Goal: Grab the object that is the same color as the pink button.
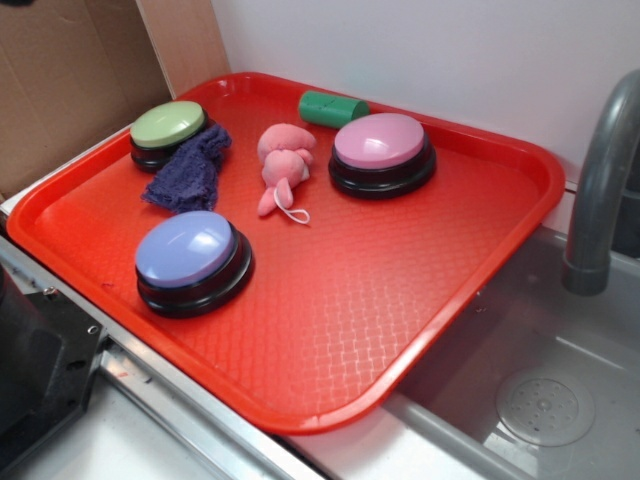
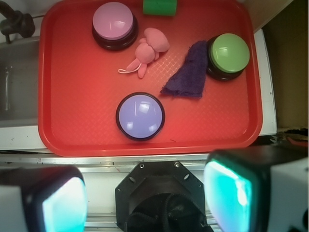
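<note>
A small pink plush toy [image 1: 282,163] [image 2: 148,50] with a thin white loop string lies on the red tray [image 1: 380,310] [image 2: 77,121], just left of the pink button [image 1: 381,150] [image 2: 113,22] in the exterior view. My gripper [image 2: 145,195] shows only in the wrist view. It hangs high above the tray's near edge, over the robot's black base [image 2: 159,193]. Its two teal-padded fingers [image 2: 231,191] stand wide apart with nothing between them. The gripper is out of the exterior view.
A lavender-blue button [image 1: 192,260] [image 2: 140,116] sits at the tray's front. A fuzzy purple cloth [image 1: 190,168] [image 2: 188,77] leans against a green button [image 1: 168,130] [image 2: 228,54]. A green cylinder [image 1: 332,108] [image 2: 159,7] lies at the far rim. A grey sink with faucet [image 1: 600,190] adjoins the tray.
</note>
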You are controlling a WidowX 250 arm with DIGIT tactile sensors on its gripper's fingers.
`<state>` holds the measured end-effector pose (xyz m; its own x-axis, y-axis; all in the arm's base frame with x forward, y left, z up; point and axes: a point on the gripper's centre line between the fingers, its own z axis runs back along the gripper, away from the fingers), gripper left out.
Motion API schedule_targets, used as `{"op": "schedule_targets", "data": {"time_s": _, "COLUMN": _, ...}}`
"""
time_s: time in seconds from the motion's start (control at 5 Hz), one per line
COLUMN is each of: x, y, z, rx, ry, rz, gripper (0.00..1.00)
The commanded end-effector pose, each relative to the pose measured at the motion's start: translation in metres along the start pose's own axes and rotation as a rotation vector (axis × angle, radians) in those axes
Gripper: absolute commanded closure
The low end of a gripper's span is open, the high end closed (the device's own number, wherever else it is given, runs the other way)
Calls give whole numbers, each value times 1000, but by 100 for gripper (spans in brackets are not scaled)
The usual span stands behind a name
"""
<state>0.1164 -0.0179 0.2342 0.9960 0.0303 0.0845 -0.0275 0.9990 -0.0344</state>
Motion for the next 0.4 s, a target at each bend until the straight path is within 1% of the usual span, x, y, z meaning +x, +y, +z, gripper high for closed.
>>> {"op": "schedule_targets", "data": {"time_s": 0.0, "x": 49, "y": 5, "z": -47, "rx": 102, "ry": -48, "rz": -38, "gripper": 0}}
{"op": "schedule_targets", "data": {"time_s": 0.2, "x": 75, "y": 10, "z": -79, "rx": 169, "ry": -126, "rz": -30, "gripper": 0}}
